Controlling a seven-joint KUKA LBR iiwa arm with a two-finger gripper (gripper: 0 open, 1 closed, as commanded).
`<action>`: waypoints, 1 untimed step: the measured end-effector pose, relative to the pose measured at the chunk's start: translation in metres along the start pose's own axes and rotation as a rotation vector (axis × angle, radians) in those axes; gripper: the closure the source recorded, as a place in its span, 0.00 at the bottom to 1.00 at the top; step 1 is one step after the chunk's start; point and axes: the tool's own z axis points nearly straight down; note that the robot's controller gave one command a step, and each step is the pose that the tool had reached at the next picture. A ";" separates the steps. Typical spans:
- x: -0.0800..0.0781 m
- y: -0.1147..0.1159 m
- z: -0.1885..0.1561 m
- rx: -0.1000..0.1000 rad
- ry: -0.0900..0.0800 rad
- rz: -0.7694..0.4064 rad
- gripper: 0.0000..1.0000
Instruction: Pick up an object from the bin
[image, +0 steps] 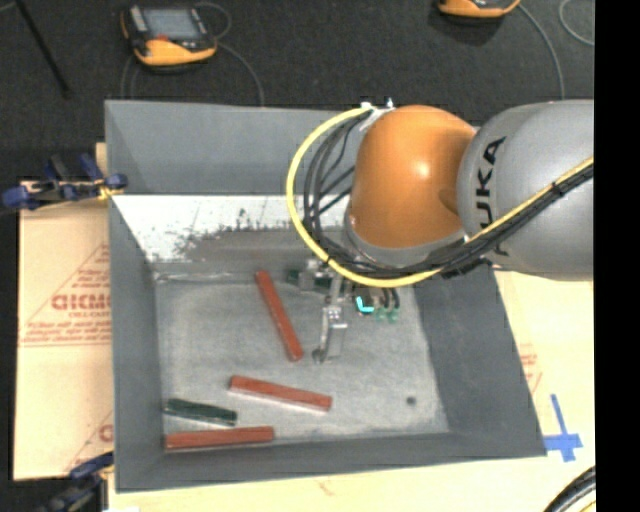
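The pick had not yet been made: the gripper (326, 345) hung low over the floor of the bin (135, 335), below the arm's orange cover (410, 180), and nothing could be seen held in it. Whether the gripper was open or closed could not be told from this angle. The thing nearest to it was a red stick (279, 316) lying flat near the middle of the floor, its lower end just to the left of the gripper; whether the two touched was unclear. That stick looked the likeliest thing to be picked, so the step in hand was probably the approach and lining-up before a grasp. Its long axis ran on a steep slant, the upper end pointing toward the back wall and a little to the left, the lower end pointing toward the front and a little to the right. The next move would call for a small shift left to bring the gripper over the stick, turned so that it closed across the narrow width rather than along the length, then a descent to the floor and a squeeze. A second red stick (281, 393) lay nearly level nearer the front, a dark green stick (201, 410) to its left, and a third red stick (219, 437) along the front wall, all apart from the gripper.
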 end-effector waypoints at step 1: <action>-0.002 0.000 -0.004 -0.001 -0.008 0.002 0.00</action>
